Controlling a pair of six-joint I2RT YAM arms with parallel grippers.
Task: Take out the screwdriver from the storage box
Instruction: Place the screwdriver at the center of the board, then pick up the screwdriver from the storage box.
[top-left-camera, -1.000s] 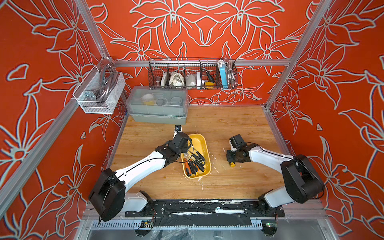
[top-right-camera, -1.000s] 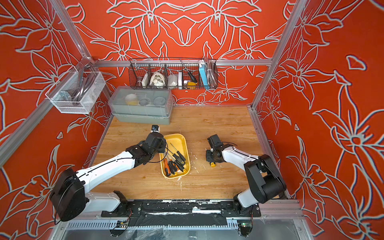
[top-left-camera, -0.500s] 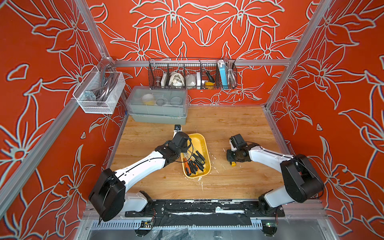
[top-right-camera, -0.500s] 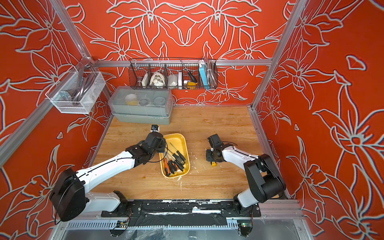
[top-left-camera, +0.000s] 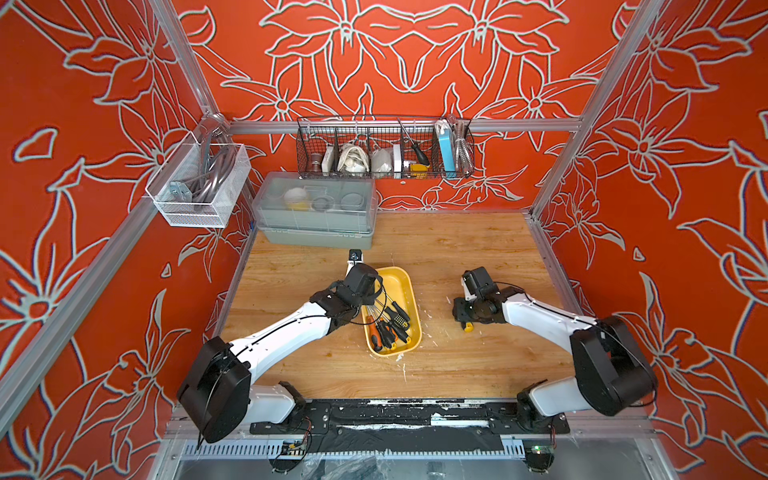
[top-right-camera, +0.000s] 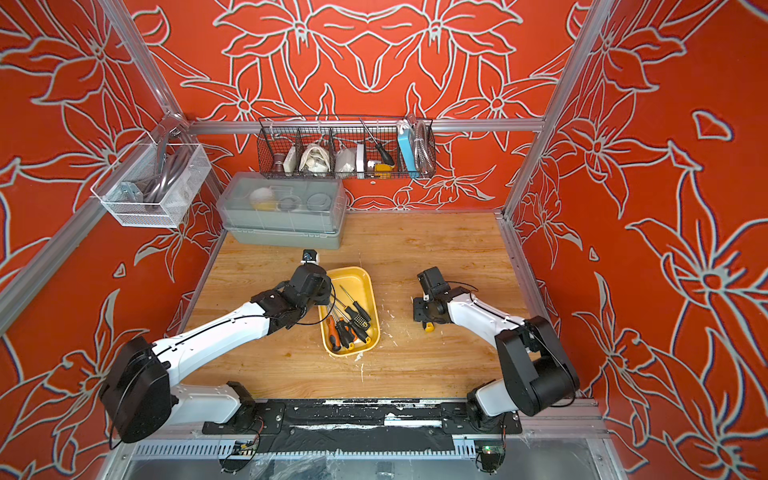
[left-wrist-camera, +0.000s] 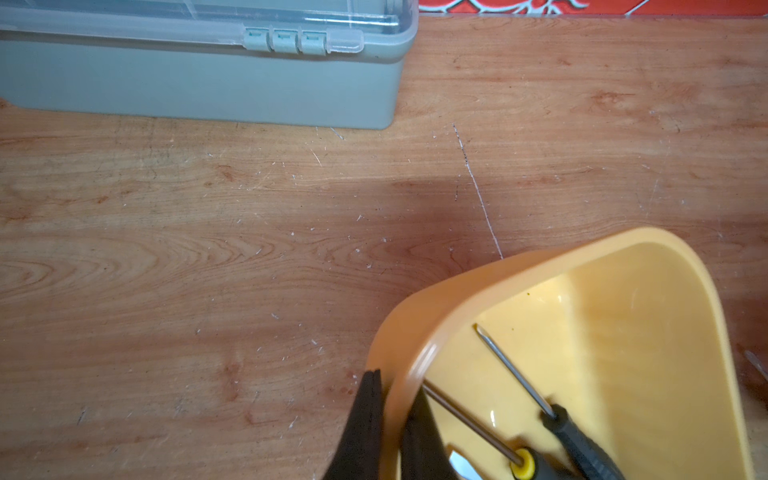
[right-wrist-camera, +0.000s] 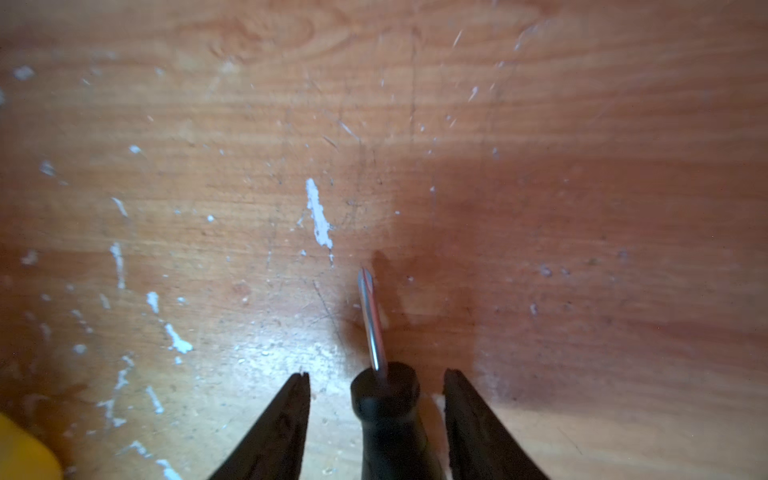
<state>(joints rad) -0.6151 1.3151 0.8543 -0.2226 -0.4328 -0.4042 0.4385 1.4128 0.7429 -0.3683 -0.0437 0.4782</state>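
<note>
We should lift the right gripper (right-wrist-camera: 377, 374) straight up, jaws apart and clear of the screwdriver (right-wrist-camera: 386, 415) on the table (right-wrist-camera: 582, 124), while the left gripper (left-wrist-camera: 395, 386) clamps the storage box (left-wrist-camera: 582, 266) rim.

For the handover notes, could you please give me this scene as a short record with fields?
left jaws: shut on a side wall of the storage box
right jaws: open, one on each side of the screwdriver, with a gap on both sides
screwdriver: lying on the table, outside the box; black handle
box contents: several other screwdrivers
task status: one screwdriver is out of the box and is not gripped
</note>
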